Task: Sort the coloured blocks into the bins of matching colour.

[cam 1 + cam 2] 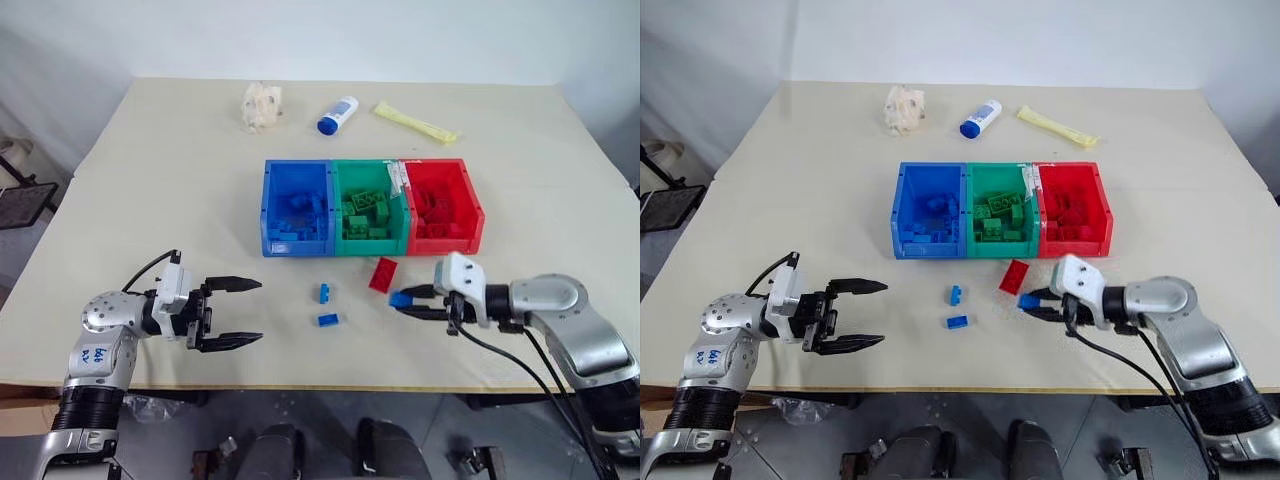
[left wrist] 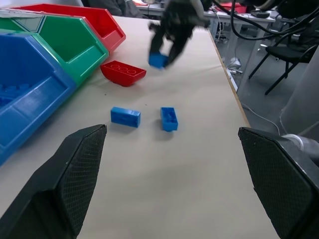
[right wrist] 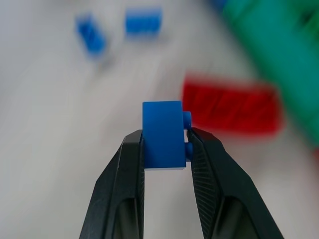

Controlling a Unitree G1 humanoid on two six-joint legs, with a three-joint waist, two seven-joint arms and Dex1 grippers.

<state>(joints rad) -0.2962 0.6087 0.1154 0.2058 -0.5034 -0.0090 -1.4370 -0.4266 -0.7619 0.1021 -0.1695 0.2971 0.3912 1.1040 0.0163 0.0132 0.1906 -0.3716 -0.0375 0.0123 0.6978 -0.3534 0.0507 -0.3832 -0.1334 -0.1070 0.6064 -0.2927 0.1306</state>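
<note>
With my right gripper point(image 3: 166, 144) pinched on a blue block point(image 3: 162, 134), I have the piece squeezed across its narrow faces, studs turned toward one finger, which I judge keeps it from twisting on the way to a bin. From the head camera it sits off the table, just in front of the red block point(image 1: 382, 273) that lies flat near the red bin point(image 1: 474, 205). That red one lies close enough that I'd guess I came in low and from the side to avoid nudging it.

Two more blue blocks, one point(image 1: 324, 292) nearer the bins and one point(image 1: 327, 320) nearer me, lie on the table between my two arms, apart from each other. My left gripper point(image 1: 234, 313) hangs level beside them with its jaws spread wide and nothing in them (parked, I'd say, so it keeps out of the right arm's path yet faces those two).

The bins stand in a joined row: blue bin point(image 1: 268, 210) on my left, green bin point(image 1: 337, 205) in the middle, red on my right, each already holding blocks of its own colour. My load belongs in the blue one, so the carry has to cross in front of the other two
</note>
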